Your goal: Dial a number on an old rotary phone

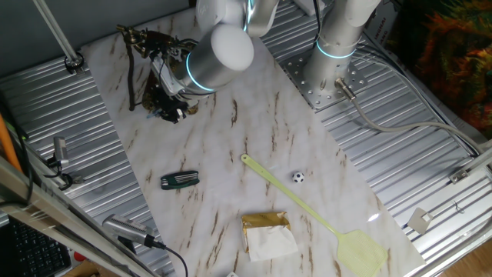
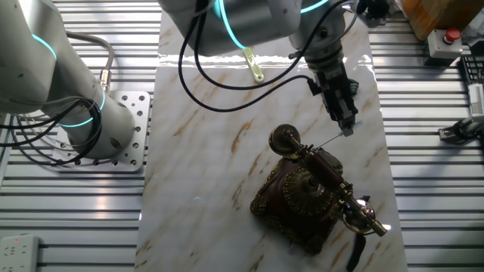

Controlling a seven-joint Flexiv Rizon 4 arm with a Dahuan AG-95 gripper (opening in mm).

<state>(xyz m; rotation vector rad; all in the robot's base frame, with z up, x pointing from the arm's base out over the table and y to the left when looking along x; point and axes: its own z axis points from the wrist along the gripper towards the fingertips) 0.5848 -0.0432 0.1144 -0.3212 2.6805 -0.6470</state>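
Fingers of the gripper (image 2: 347,121) are seen pointing down and drawn close together, with little or no gap visible between the tips; a thin stick is seen clamped in them, reaching toward the phone. A narrow tip is presumably wanted, so that one hole of the dial can be entered. The gripper is held above and just beside the old rotary phone (image 2: 314,196), near the brass end of the handset (image 2: 321,162), and apart from the round dial (image 2: 301,183).

The phone is placed on the marble-patterned board (image 2: 197,151), toward one end of it, with the handset laid across its cradle. In the one fixed view the phone (image 1: 157,73) is largely hidden by the arm's wrist (image 1: 219,54).

At the other end of the board, well apart from the phone, a yellow fly swatter (image 1: 323,219), a small black-and-white ball (image 1: 297,177), a dark green tool (image 1: 179,180) and a gold-wrapped packet (image 1: 267,233) are left lying, out of the arm's working path.

Dialling is judged not yet begun: the tip must be brought down into a finger hole before the dial can be turned.
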